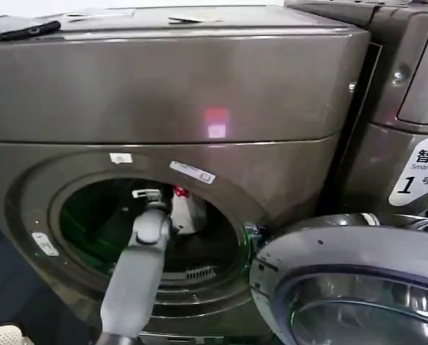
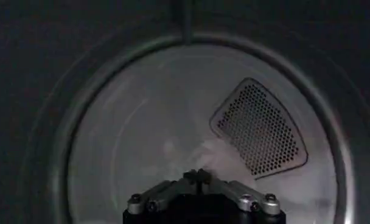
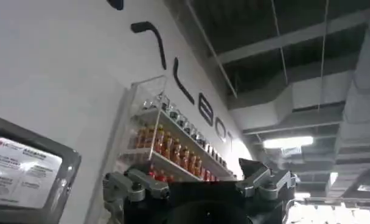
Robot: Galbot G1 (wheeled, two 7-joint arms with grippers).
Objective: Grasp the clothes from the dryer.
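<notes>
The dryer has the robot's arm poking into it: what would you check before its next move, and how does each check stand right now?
1. Door out of the way: ok; the door is swung open, clear of the porthole.
2. Arm through the opening: ok; the left gripper is inside the dryer.
3. Something to grab: ok; white and red clothes lie by the gripper.
4. Left fingers ready to close: no; they are already shut.
5. Clothes already held: no.
6. Right gripper clear: ok; it points up toward the ceiling.
</notes>
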